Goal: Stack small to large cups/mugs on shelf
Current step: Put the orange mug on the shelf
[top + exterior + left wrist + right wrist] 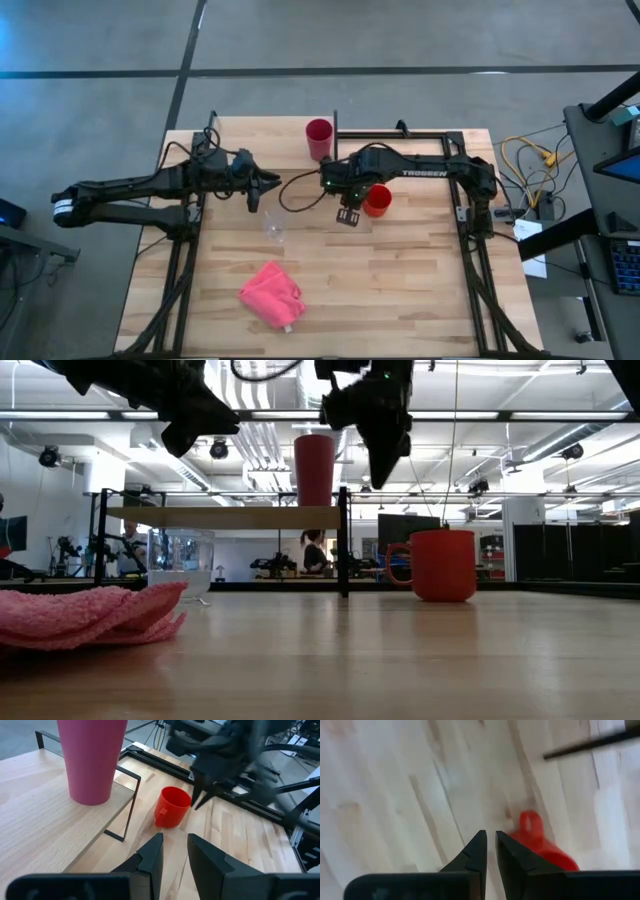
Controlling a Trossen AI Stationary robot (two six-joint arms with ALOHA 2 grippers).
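I have the right gripper (348, 217) hanging above the table (400, 290) with its fingers (479, 851) nearly closed and empty; the mug (377, 200) sits on the table just beside them, handle toward the fingers in the right wrist view. The tumbler (319, 138) stands upright on the shelf (45, 820), beyond the fingers. The clear cup (275, 230) waits on the table, between the two grippers, with the cloth (271, 294) nearer the front edge. My left gripper (270, 184) hovers beside the shelf, fingers (152, 856) slightly apart, holding nothing. I judge the mug is the step in hand: next I must open the right fingers, lower them over the rim or handle, and close.
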